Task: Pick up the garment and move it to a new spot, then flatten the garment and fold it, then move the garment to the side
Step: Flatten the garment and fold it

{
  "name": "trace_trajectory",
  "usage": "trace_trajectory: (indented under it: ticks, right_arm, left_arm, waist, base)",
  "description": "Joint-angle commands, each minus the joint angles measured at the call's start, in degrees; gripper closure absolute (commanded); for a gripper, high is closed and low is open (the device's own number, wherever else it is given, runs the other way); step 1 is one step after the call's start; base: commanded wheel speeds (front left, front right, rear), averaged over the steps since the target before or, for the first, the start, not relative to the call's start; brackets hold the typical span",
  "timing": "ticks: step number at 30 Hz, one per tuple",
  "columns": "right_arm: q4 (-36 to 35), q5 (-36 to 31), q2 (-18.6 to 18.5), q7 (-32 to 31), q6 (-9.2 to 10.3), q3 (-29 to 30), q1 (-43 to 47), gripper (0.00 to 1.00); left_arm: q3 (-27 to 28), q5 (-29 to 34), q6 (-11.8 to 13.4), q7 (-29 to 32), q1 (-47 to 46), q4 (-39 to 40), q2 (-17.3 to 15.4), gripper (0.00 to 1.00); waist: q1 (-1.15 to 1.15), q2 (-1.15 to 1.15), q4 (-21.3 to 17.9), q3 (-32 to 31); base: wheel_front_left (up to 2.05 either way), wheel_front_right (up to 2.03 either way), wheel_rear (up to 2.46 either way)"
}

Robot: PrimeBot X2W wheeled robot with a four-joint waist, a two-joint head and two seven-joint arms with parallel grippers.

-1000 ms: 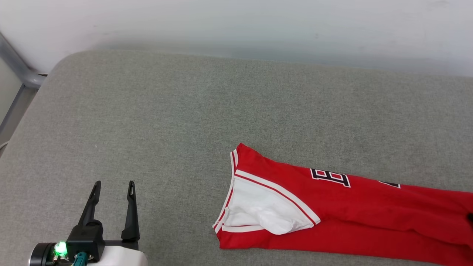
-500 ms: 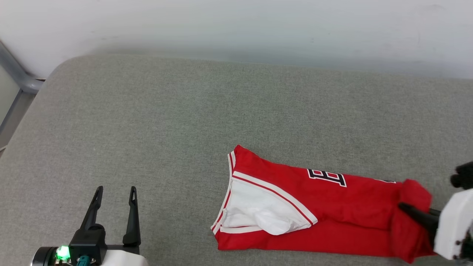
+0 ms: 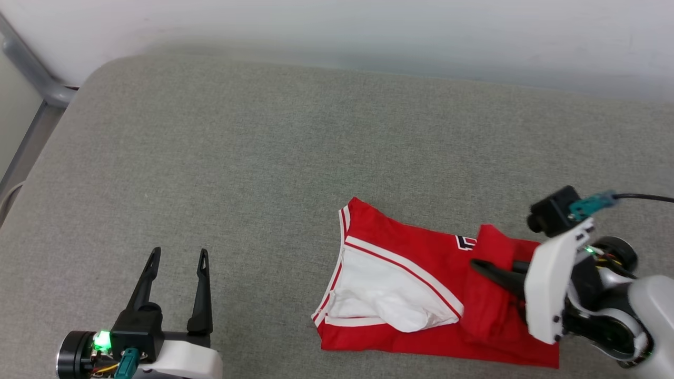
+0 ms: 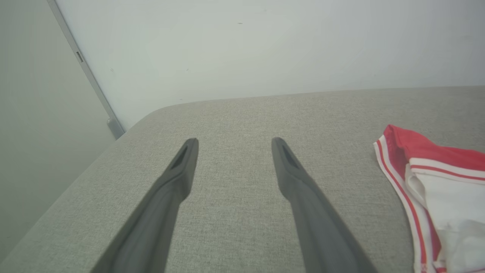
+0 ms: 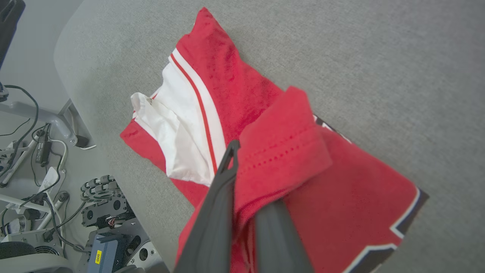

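The garment (image 3: 410, 247) is a red shirt with a white sleeve and striped trim, lying on the grey padded surface (image 3: 263, 158) at centre right. My right gripper (image 3: 482, 268) is shut on the garment's red hem and holds it doubled back over the body, partly covering the dark lettering. In the right wrist view the hem fold (image 5: 280, 151) drapes over my right gripper (image 5: 242, 163), hiding one fingertip. My left gripper (image 3: 179, 253) stands open and empty at the lower left, well clear of the cloth. The left wrist view has my left gripper (image 4: 233, 142) with the garment (image 4: 416, 148) off to its right.
A white wall (image 3: 368, 31) backs the padded surface. A grey metal frame (image 3: 37, 79) stands at the far left corner. Past the surface's edge in the right wrist view, cables and equipment (image 5: 45, 182) lie on the floor.
My right gripper has come in from the right, carrying the red hem leftward over the garment's body, so the shirt lies shorter. The camera has shifted slightly. The left gripper has kept still.
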State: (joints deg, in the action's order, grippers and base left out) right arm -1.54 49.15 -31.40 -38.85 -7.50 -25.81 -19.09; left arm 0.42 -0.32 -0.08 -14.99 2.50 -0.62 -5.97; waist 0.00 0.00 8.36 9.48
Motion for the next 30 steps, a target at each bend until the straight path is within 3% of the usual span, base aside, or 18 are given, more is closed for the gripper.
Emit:
trace_trajectory:
  ticks: [1, 12, 15, 24, 29, 30]
  right_arm:
    - [0.54, -0.42, 0.75, 0.42, 0.03, -1.57, -1.99, 1.00]
    - [8.09, -0.16, 5.52, 3.38, 0.04, -16.76, -15.52, 1.00]
    - [14.24, 0.10, 7.49, 5.50, 0.04, -20.94, -19.81, 1.00]
    - [24.96, 0.79, 8.71, 7.10, 0.04, -27.85, -23.18, 1.00]
    - [26.91, 2.43, 9.67, 10.96, 0.04, -30.02, -23.44, 1.00]
    - [26.60, 2.69, 9.61, 12.06, 0.04, -30.19, -23.52, 0.82]
  left_arm:
    - [-0.21, -0.02, -0.18, -0.26, -0.86, -0.11, 0.22, 0.00]
    - [-1.04, -0.17, -0.33, -0.26, -2.66, -0.78, 0.59, 0.00]
    - [-1.62, -0.20, -0.46, -0.26, -3.37, -1.22, 0.89, 0.00]
    - [-1.60, -0.42, -0.26, -0.26, -4.28, -1.42, 1.31, 0.00]
    - [-1.41, -0.25, -0.18, -0.26, -4.23, -1.67, 1.46, 0.00]
    - [-1.45, -0.14, -0.23, -0.26, -4.14, -1.78, 1.44, 0.00]
  waist:
    - [0.00, 0.00, 0.52, 0.54]
    - [0.00, 0.00, 2.24, 2.43]
    - [0.00, 0.00, 3.38, 3.24]
    - [0.00, 0.00, 4.46, 4.77]
    - [0.00, 0.00, 4.06, 4.45]
    - [0.00, 0.00, 3.91, 4.12]
  base:
    - [0.00, 0.00, 0.00]
    - [0.00, 0.00, 0.00]
    - [0.00, 0.00, 0.00]
    - [0.00, 0.00, 0.00]
    - [0.00, 0.00, 0.00]
    - [0.00, 0.00, 0.00]
